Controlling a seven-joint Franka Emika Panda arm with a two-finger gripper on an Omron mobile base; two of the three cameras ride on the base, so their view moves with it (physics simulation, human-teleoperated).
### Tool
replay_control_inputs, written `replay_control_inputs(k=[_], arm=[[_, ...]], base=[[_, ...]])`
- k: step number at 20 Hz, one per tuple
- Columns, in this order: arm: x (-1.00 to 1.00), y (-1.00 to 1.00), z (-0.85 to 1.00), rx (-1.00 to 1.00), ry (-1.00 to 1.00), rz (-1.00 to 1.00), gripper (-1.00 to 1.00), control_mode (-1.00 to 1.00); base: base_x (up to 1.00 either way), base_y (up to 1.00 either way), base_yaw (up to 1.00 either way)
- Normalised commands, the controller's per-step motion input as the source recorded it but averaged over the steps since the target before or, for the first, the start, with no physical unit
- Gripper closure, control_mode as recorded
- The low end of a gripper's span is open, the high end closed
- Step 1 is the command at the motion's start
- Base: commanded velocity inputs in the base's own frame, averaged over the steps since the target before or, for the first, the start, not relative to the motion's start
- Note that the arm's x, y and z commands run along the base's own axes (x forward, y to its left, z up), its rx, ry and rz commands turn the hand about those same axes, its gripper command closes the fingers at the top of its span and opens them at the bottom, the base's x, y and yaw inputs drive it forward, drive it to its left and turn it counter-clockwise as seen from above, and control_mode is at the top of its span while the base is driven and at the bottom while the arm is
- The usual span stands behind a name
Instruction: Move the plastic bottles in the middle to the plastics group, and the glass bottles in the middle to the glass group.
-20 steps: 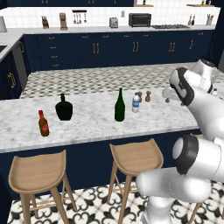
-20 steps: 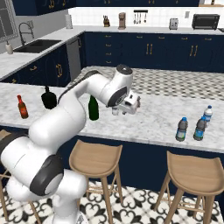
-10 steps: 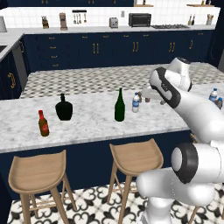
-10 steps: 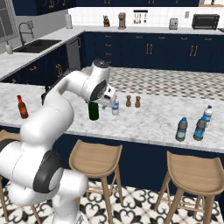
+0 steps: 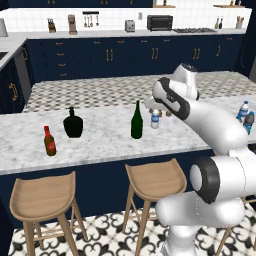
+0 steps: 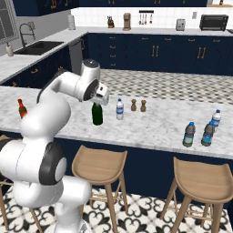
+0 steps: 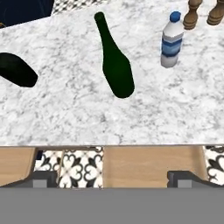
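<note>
Dark green wine bottle (image 7: 114,61) upright mid-counter beside small water bottle (image 7: 171,40) | gripper (image 6: 102,96) spread, empty (above the neck) | risk: tall slim bottle topples if a finger clips it.

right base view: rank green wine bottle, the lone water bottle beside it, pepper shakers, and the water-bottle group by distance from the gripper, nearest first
1. green wine bottle, just below the gripper
2. lone water bottle, to its right
3. pepper shakers, further right
4. water-bottle group, far right end of the counter
</note>
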Motion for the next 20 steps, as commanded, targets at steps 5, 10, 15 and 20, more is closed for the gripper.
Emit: replay_control_inputs(k=[5,10,15,20], arm=[[0.22,0.18,0.00,-0.08,-0.18,0.00,-1.00,-1.00],[0.05,0.32,0.00,-0.16,-0.22,0.00,-1.00,-1.00],[0.17,0.14,0.00,-0.06,-0.11,0.00,-1.00,-1.00],[0.43,0.01,0.00,0.00,0.00,0.00,-1.00,-1.00]], base=[[0.00,0.00,0.00],[0.00,0.00,0.00],[0.00,0.00,0.00],[0.00,0.00,0.00]])
